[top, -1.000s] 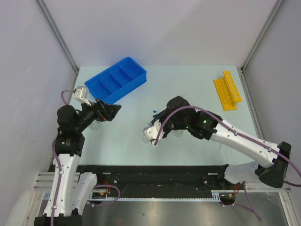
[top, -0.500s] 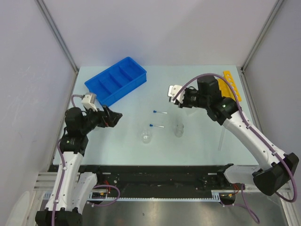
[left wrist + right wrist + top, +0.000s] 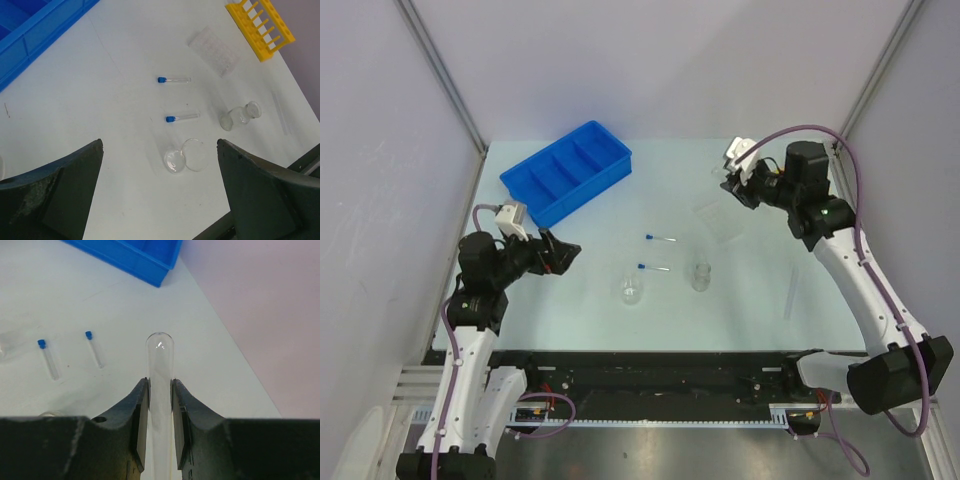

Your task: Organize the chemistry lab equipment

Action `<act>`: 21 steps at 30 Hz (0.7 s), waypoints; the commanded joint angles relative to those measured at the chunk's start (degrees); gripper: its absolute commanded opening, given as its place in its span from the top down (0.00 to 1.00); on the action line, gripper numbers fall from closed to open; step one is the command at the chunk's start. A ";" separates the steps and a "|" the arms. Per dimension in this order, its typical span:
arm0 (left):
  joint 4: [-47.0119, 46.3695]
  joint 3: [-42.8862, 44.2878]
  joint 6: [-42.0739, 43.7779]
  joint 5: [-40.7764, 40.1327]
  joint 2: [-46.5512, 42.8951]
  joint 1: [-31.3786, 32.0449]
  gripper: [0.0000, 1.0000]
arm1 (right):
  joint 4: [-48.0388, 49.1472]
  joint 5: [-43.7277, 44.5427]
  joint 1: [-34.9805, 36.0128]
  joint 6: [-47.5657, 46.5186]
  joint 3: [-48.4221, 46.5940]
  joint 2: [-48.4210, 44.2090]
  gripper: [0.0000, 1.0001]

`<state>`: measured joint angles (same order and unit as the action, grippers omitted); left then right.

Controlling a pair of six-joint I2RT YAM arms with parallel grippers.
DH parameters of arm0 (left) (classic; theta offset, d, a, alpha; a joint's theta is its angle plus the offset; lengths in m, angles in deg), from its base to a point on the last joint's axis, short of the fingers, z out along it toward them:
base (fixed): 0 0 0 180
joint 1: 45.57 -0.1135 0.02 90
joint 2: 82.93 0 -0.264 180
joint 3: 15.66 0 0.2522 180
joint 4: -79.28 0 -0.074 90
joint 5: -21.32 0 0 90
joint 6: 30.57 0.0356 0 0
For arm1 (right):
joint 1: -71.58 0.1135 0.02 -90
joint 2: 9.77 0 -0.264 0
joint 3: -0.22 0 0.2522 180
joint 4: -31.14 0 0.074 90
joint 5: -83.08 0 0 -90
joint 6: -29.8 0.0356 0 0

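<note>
My right gripper (image 3: pixel 160 387) is shut on a long clear tube (image 3: pixel 160 357), whose rounded end sticks out past the fingertips. It is held above the back right of the table (image 3: pixel 728 182). My left gripper (image 3: pixel 160 145) hangs wide open over the left side (image 3: pixel 563 253), holding nothing. On the table lie two blue-capped tubes (image 3: pixel 660 238) (image 3: pixel 653 267), a small beaker (image 3: pixel 632 291), a vial (image 3: pixel 700 277), a clear plate (image 3: pixel 718 220) and another long tube (image 3: pixel 792 293). The blue divided tray (image 3: pixel 565 170) sits at the back left. The yellow rack (image 3: pixel 260 27) is hidden by the right arm in the top view.
Grey walls close in the table on three sides, with metal posts at the back corners. The black rail and both arm bases run along the near edge (image 3: pixel 650 360).
My right arm has swung from the table's middle to the back right with the clear tube in its jaws, uncovering the beaker and vial. The left gripper has shifted slightly nearer.
</note>
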<state>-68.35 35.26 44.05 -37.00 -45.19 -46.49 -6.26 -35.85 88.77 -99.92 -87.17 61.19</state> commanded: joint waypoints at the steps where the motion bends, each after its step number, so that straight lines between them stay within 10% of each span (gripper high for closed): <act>1: -0.95 -0.52 1.84 1.37 -0.73 -0.39 0.00 | 5.88 -3.59 -4.35 5.36 -0.64 -0.30 0.77; 21: -1.56 -1.04 1.31 1.72 1.20 -0.56 0.00 | 26.18 -10.53 -24.39 15.73 -2.13 10.16 0.76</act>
<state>-68.39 34.50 44.03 -36.56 -43.84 -46.49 13.17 -43.96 65.78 -86.46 -87.17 69.29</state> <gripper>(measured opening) 0.996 0.272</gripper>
